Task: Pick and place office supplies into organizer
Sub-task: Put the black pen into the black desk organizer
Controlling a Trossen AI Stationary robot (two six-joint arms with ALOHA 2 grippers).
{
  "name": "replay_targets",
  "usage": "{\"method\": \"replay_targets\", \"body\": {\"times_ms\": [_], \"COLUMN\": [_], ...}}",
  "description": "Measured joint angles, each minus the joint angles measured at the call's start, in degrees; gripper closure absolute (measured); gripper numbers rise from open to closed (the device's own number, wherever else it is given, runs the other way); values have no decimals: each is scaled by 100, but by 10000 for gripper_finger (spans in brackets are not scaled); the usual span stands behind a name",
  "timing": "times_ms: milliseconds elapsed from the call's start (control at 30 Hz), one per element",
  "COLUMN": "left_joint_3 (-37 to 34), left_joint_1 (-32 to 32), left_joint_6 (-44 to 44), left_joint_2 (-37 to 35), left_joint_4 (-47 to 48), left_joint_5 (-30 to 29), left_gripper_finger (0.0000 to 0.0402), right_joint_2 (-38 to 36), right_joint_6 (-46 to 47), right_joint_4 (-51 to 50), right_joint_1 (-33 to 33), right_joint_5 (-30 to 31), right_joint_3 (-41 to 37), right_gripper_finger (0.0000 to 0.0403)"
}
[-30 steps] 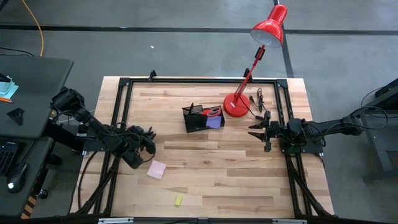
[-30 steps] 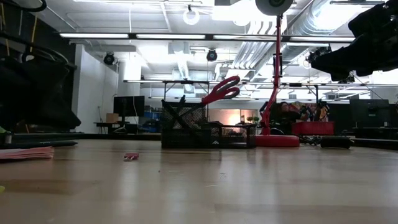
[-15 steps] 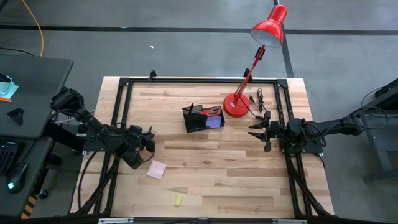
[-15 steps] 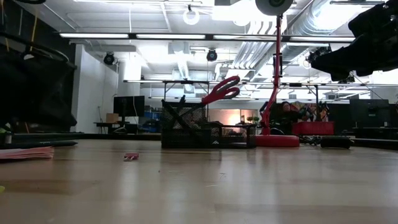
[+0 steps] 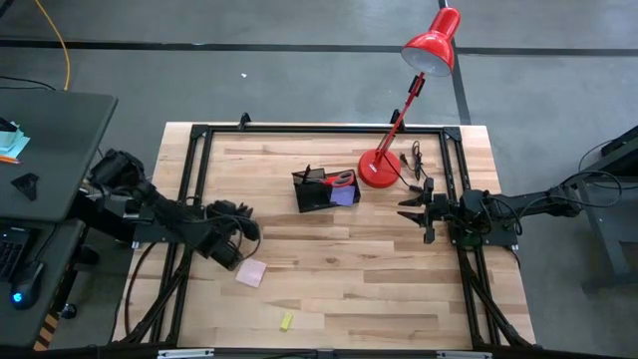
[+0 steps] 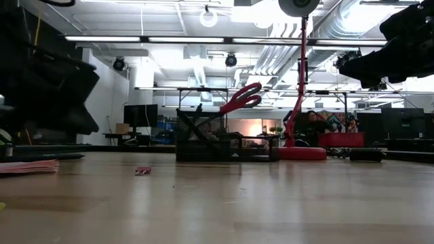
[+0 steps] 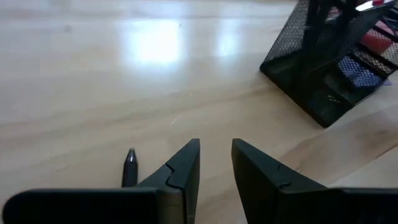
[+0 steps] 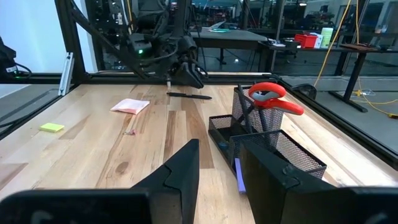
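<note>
High view showing the left gripper point(image 5: 237, 237) reaching a little farther onto the pale wooden table point(image 5: 349, 269) than half a second back, edging toward the black mesh organizer box point(image 5: 317, 195). Hovering low now, fingers parted by a narrow gap and gripping nothing. Lying just beside one finger, outside that gap: a slim black pen point(image 7: 129, 165). Looking like the approach to a pick, though not yet lining up on the pen. Already sitting in the organizer: red-handled scissors point(image 5: 341, 179) and a purple sticky-note pad point(image 5: 345, 197). Waiting loose on the wood: a pink square sticky-note pad point(image 5: 250, 271) near the left gripper, and a tiny yellow piece point(image 5: 286, 321) toward the front edge. Idling at the right edge, fingers spread and empty: the right gripper point(image 5: 414, 209).
</note>
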State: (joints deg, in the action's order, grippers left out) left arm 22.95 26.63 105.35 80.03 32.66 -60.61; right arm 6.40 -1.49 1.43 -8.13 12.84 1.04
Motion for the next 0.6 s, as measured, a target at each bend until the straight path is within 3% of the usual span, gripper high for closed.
{"method": "replay_targets", "body": {"times_ms": [133, 267, 400, 600], "left_joint_3": [250, 528, 647, 678], "left_joint_1": [-1, 1, 7, 90], "left_joint_6": [40, 314, 573, 627], "left_joint_2": [683, 1206, 1589, 1648], "left_joint_4": [61, 397, 619, 755], "left_joint_5": [-175, -181, 201, 654], "left_gripper_finger": [330, 367, 397, 376], "right_joint_2": [0, -1, -1, 1], "right_joint_6": [0, -1, -1, -1], "right_joint_4": [2, 1, 1, 0], "right_joint_1": [1, 1, 1, -1], "right_joint_5": [-1, -2, -4, -24], "right_joint_3": [0, 0, 0, 0], "right_gripper_finger": [295, 295, 295, 295]}}
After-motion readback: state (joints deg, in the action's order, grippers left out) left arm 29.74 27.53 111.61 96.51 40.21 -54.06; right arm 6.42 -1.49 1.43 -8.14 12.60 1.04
